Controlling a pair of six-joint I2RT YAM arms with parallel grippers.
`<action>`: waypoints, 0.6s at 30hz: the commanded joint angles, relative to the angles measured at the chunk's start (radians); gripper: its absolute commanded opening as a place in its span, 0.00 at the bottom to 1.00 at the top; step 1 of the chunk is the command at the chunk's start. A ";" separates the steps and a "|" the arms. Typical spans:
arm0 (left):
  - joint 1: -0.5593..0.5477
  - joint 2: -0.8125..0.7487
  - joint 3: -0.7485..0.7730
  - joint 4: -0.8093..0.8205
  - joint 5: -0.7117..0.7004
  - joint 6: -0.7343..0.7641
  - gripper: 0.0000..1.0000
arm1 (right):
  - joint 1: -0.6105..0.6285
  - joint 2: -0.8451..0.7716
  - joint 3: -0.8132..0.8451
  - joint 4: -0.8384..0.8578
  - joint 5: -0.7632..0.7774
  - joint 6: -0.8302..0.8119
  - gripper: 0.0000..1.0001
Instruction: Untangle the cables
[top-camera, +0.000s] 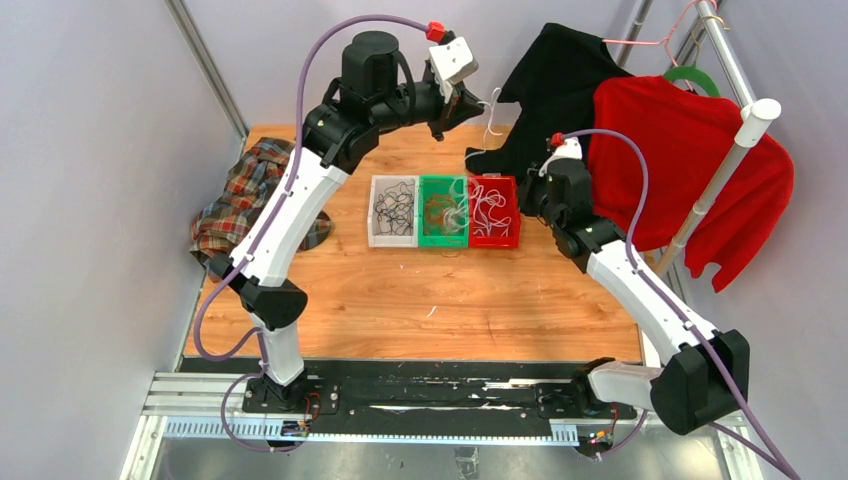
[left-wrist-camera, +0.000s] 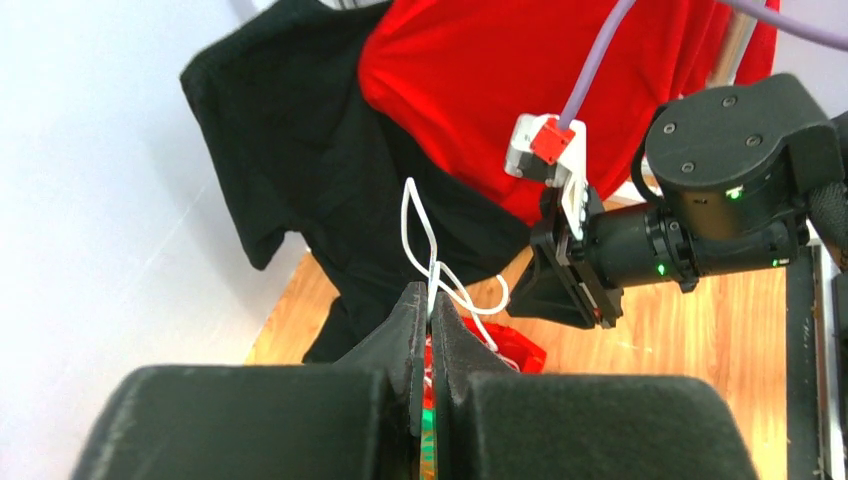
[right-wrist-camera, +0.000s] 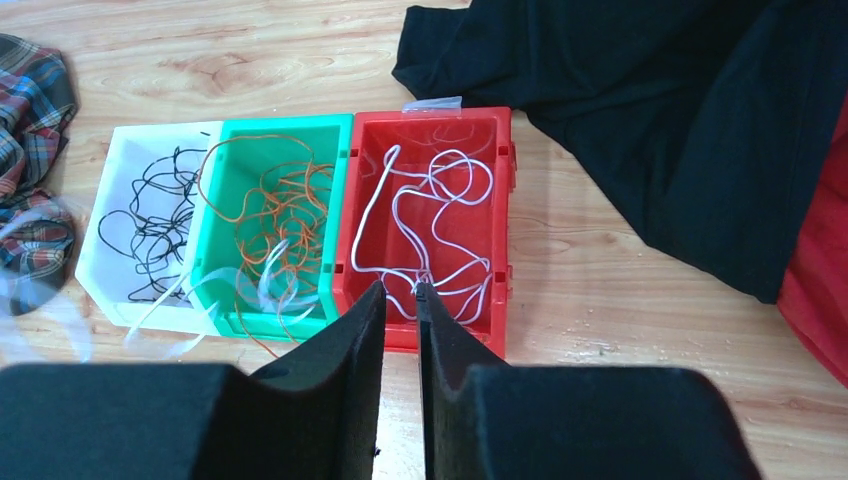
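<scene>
Plain pale lilac walls (top-camera: 90, 150) all round a light wood tabletop (top-camera: 400, 300), evenly lit, with a crumpled plaid shirt (top-camera: 250, 190) at the far left and a black top (top-camera: 560, 80) and red top (top-camera: 690, 150) hanging off a white rack (top-camera: 722, 165) on the right.

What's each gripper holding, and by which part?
Left gripper pinches a white cable at the base of its loop; right gripper, fingers slightly apart, holds nothing.

Top camera looks down; wrist cameras (close) both seemingly catch red bin (right-wrist-camera: 440, 116).
</scene>
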 joint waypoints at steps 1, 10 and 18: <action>-0.001 -0.004 0.043 0.099 0.000 -0.024 0.00 | -0.025 0.001 0.029 0.042 0.008 -0.016 0.19; -0.001 0.016 0.030 0.222 0.004 -0.068 0.00 | -0.045 0.005 0.009 0.056 0.026 0.006 0.21; -0.001 0.082 0.017 0.328 0.005 -0.114 0.00 | -0.053 0.014 -0.010 0.067 0.046 0.028 0.21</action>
